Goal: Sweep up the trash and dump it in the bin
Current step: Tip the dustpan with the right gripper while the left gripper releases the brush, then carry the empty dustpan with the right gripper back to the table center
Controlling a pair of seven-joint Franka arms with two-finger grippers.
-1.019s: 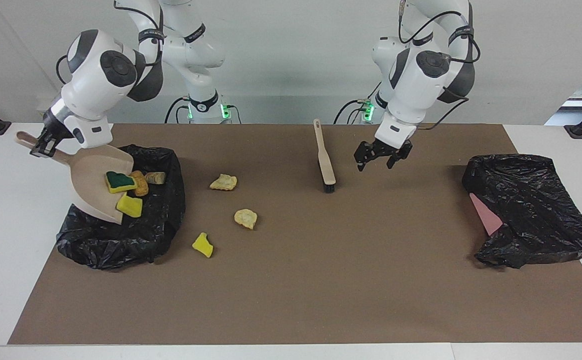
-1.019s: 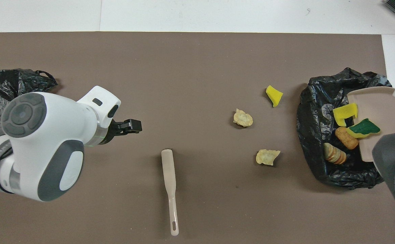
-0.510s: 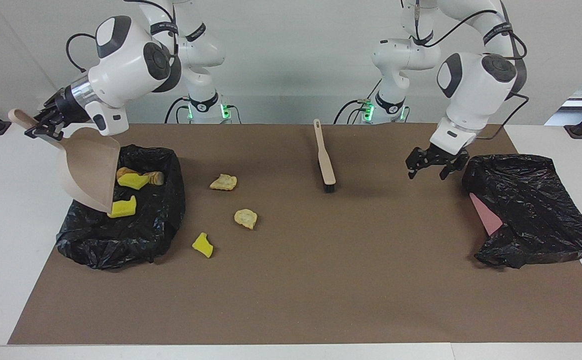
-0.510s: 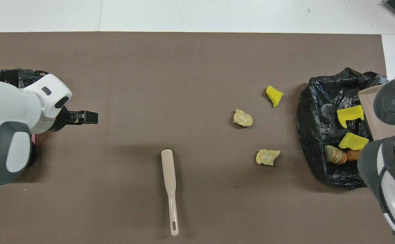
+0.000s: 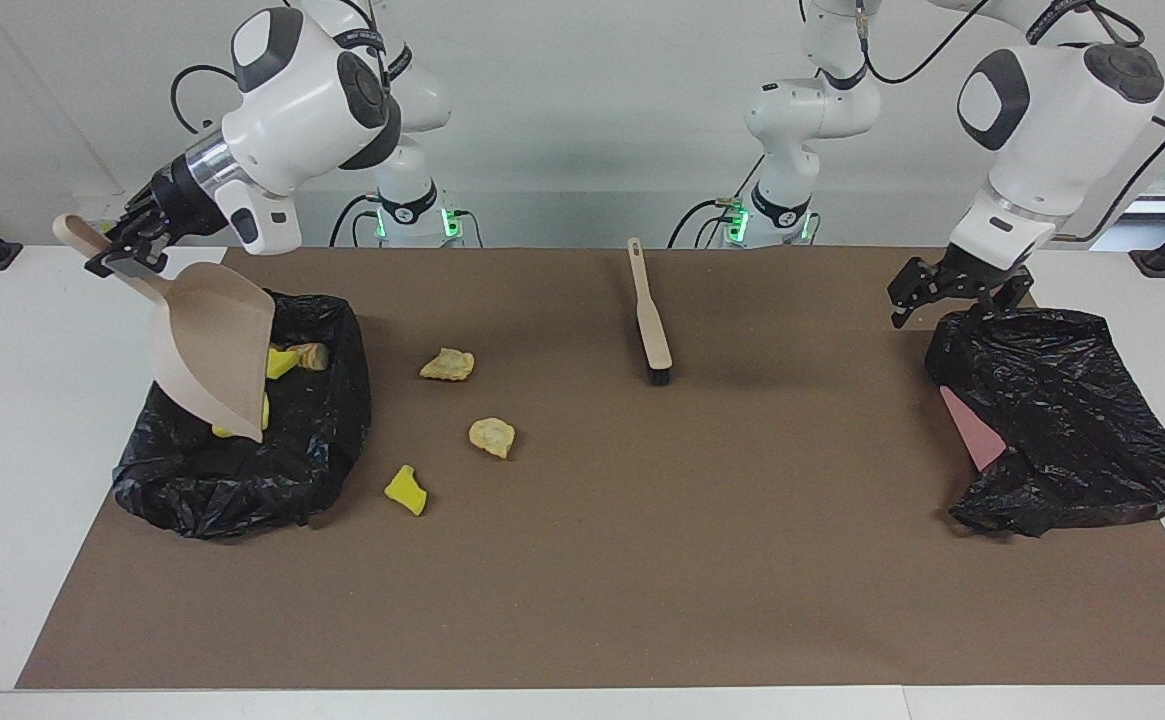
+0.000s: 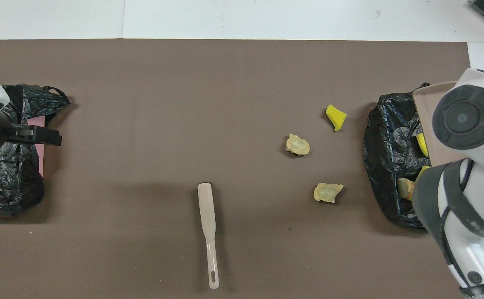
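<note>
Over the black-bag-lined bin [image 5: 242,470] at the right arm's end of the bench, the right gripper [image 5: 127,250] pinches the beige plastic dustpan [image 5: 212,350], now tipped empty, its chunks fallen in. Three trash pieces [image 5: 491,436] remain on the brown mat, unswept. The left gripper [image 5: 952,290], fingers spread, has swung from beside the beige brush [image 5: 650,320] to over the other black bag [image 5: 1062,420].

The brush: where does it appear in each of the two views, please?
Facing view: the brush lies upper centre, handle toward the robots, bristles away from them.
Overhead view: the brush lies lower centre, handle toward the bottom edge.
Shared landmark: the yellow chunk on the mat, beside the bin bag.
</note>
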